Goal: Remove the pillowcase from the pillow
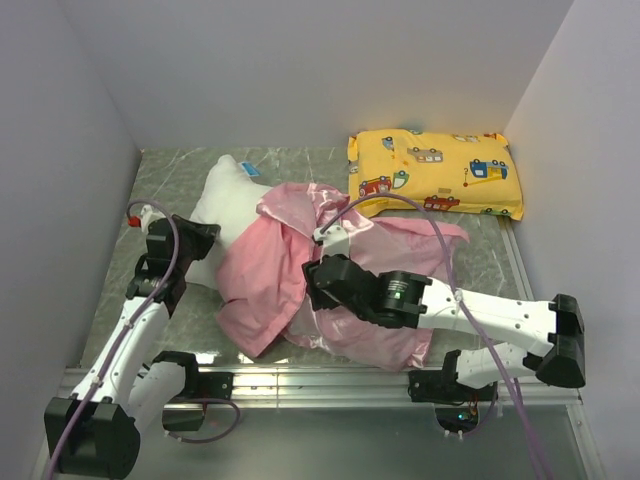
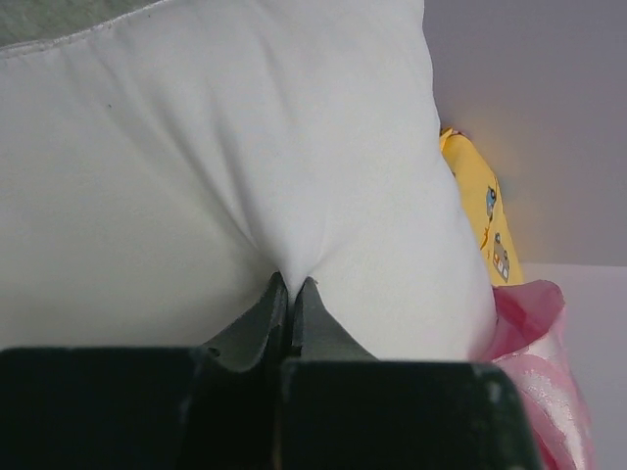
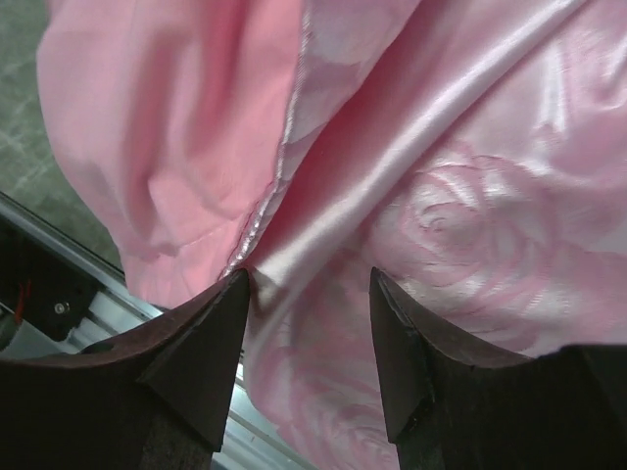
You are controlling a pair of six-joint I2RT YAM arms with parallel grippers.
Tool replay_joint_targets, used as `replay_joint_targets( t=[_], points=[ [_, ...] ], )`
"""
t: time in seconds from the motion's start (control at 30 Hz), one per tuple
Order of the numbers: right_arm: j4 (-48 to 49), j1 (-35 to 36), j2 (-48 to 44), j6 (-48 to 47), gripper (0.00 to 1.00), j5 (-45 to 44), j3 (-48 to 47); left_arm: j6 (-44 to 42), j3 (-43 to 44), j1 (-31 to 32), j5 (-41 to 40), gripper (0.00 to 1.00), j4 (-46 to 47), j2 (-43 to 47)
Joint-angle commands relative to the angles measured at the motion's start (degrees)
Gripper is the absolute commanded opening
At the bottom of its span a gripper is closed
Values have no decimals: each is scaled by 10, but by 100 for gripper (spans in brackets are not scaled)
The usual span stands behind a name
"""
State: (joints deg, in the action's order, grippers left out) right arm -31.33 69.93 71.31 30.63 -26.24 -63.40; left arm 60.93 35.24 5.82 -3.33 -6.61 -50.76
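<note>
Left jaws shut on plump white pillow, right jaws parted over glossy pink rose-patterned pillowcase

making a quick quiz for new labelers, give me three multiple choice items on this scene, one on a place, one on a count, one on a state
1. Where does the yellow pillow lie?
A. at the table's far right corner
B. under the left arm
C. on top of the right arm

2. How many pillows are in view?
A. one
B. two
C. three

3. What state is the left hand in?
A. wide open over bare table
B. shut, pinching the white pillow
C. shut on the yellow pillow

Answers:
1 A, it sits by the back and right walls.
2 B, one yellow and one white.
3 B, its fingers meet on a pucker of white fabric.
</note>
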Motion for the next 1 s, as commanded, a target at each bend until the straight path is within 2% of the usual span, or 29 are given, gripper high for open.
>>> replay_joint_targets(
  t=[0.0,0.07,0.1,0.17,0.2,0.23,0.27,0.37,0.4,0.43,0.5,0.67,0.83,0.93,0.97],
  points=[
    [7,7,29,30,59,-57,-20,-2,16,3,0,1,10,21],
    [-1,7,52,33,57,-87,-29,-3,19,2,-1,0,1,23],
    [-14,6,53,36,38,-97,-30,-8,25,2,-7,0,-2,23],
    [-25,6,40,39,18,-119,-23,-14,34,2,-18,1,-10,22],
    [-47,-3,31,47,4,-151,-19,-22,46,-4,-29,0,-17,22],
    [-61,-11,7,51,0,-163,-12,-27,54,-10,-28,0,-19,16],
    [-71,-21,-8,54,0,-173,-5,-30,61,-19,-23,0,-21,13],
    [-85,-90,-93,50,0,-168,42,-41,88,-105,28,0,-23,-8],
    [-86,-130,-117,43,0,-153,56,-47,102,-160,42,1,-24,-14],
    [-83,-153,-164,39,0,-146,81,-51,108,-185,65,0,-24,-27],
    [-77,-202,-202,22,0,-133,109,-63,126,-243,79,0,-21,-42],
    [-69,-283,-225,-8,0,-111,140,-64,146,-297,141,0,0,-116],
    [-8,-296,-175,-24,0,-44,159,-63,124,-297,170,1,28,-117],
    [-1,-292,-145,-38,22,9,126,-70,110,-297,170,1,28,-103],
    [-3,-286,-147,-43,39,22,118,-70,105,-297,171,0,27,-101]
  ],
)
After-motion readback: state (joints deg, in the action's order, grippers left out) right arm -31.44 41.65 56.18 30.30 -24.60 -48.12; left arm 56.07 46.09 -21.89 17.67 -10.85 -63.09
